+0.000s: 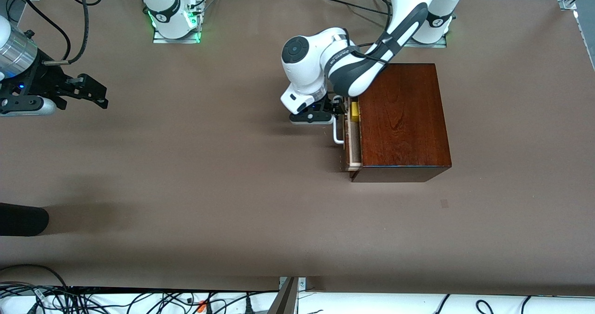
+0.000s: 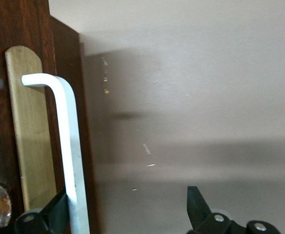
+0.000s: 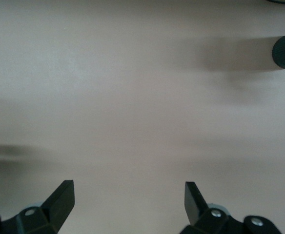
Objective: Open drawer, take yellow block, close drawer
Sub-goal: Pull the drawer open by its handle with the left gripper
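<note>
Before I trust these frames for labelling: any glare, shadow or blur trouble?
Front view: sharp, soft arm shadows on the table, sheen on the wooden box. Left wrist view: handle slightly blurred, dark shadow beside the drawer. Right wrist view: soft, shadow streaks only.

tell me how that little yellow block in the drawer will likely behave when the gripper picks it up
The yellow block looks like a plain, flat-faced cube, so it probably will not roll and should sit square between fingers. It seems rigid and, being small, likely light. It lies in the narrow gap of the partly open drawer, so a nudge may jam it against the drawer's wall.
</note>
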You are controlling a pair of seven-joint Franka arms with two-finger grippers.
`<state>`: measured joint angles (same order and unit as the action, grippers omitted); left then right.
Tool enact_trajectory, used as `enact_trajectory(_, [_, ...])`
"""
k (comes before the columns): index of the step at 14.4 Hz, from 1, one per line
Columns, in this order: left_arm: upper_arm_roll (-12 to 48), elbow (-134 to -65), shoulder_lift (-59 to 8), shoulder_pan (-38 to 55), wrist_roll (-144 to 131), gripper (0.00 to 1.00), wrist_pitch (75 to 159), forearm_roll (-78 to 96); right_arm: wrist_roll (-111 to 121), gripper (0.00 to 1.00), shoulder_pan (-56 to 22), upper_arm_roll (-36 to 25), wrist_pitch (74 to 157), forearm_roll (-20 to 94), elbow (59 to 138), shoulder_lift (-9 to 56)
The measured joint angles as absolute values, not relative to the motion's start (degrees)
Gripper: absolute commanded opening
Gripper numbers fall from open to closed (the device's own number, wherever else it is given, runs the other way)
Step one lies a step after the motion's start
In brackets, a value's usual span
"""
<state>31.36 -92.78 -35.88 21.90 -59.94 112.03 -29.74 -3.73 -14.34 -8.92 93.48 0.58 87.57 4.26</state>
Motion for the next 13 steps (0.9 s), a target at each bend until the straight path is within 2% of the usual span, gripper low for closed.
enact_trajectory(13, [31.33,-88.3,-38.67,24.53,-60.92,1.0,111.82,-29.8,-3.73,1.0,-14.34,-8.94,93.47,0.58,87.57,4.29])
